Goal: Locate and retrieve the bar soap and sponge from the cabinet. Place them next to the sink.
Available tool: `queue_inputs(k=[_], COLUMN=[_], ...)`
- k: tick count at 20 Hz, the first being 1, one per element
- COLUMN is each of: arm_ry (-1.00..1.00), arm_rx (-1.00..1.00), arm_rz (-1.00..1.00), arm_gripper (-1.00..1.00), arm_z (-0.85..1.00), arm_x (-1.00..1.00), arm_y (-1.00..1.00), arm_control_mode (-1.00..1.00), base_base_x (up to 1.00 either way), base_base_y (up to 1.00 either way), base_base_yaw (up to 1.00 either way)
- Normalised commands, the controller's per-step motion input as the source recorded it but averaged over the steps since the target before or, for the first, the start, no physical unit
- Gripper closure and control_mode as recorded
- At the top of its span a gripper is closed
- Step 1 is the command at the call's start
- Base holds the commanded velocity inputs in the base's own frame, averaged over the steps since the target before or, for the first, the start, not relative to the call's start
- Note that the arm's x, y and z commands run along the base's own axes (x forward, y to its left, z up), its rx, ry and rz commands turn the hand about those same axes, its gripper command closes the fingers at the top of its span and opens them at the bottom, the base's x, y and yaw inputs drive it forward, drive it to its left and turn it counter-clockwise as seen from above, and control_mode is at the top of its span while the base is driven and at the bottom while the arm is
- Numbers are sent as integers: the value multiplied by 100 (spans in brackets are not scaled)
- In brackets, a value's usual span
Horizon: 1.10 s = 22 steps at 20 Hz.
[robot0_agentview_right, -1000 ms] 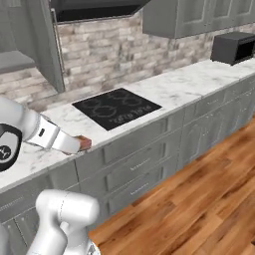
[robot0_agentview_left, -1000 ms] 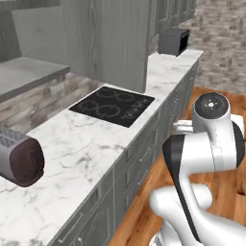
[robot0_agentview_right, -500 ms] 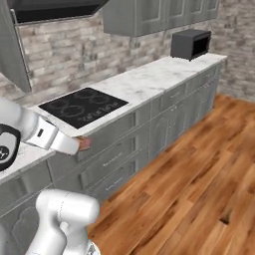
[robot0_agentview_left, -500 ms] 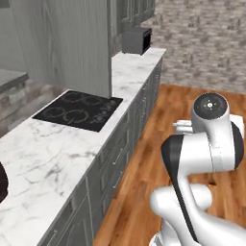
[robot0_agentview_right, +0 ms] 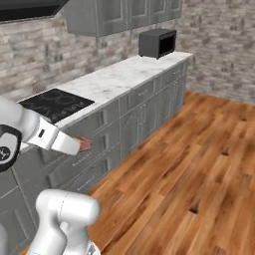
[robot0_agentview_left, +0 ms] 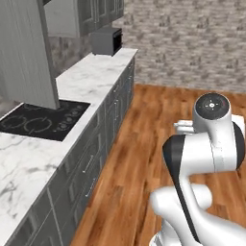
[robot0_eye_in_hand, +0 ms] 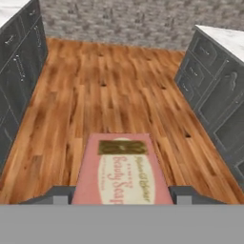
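Note:
The bar soap (robot0_eye_in_hand: 123,174) is a pinkish-red block with a pale oval label. It sits between my gripper's (robot0_eye_in_hand: 123,195) two dark fingertips (robot0_eye_in_hand: 61,195), which are shut on it above the wooden floor. In the right base view the soap (robot0_agentview_right: 85,144) shows as a small reddish tip at the end of my forearm, in front of the base cabinet drawers. A grey wood-grain cabinet (robot0_agentview_left: 26,53) door panel hangs at the upper left of the left base view. The sponge and the sink are out of view.
A marble counter (robot0_agentview_left: 96,77) runs along the left with a black cooktop (robot0_agentview_left: 41,122) and a dark microwave (robot0_agentview_right: 157,43) at its far end. Grey base cabinets (robot0_eye_in_hand: 217,90) flank the floor (robot0_agentview_right: 199,159) on both sides in the hand view. A brick wall closes the far end.
The whole picture has swung as the base turns away from the counter, so the cooktop and microwave have slid left and more wooden floor shows. The soap stays in the gripper.

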Motion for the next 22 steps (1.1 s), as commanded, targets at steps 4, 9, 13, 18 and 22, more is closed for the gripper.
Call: queue_inputs(k=[4,9,13,18,22], arm_ry=[0,0,0,0,0], arm_rx=[0,0,0,0,0], arm_rz=[0,0,0,0,0], arm_gripper=[100,100,100,100,100], arm_z=[0,0,0,0,0], arm_x=[0,0,0,0,0], arm_y=[0,0,0,0,0], arm_control_mode=[100,100,100,100,100], base_base_x=[10,6,0,0,0], base_base_y=[-40,-16,-12,-6,-5], base_base_yaw=[-33,-39,-43,-45,-45])
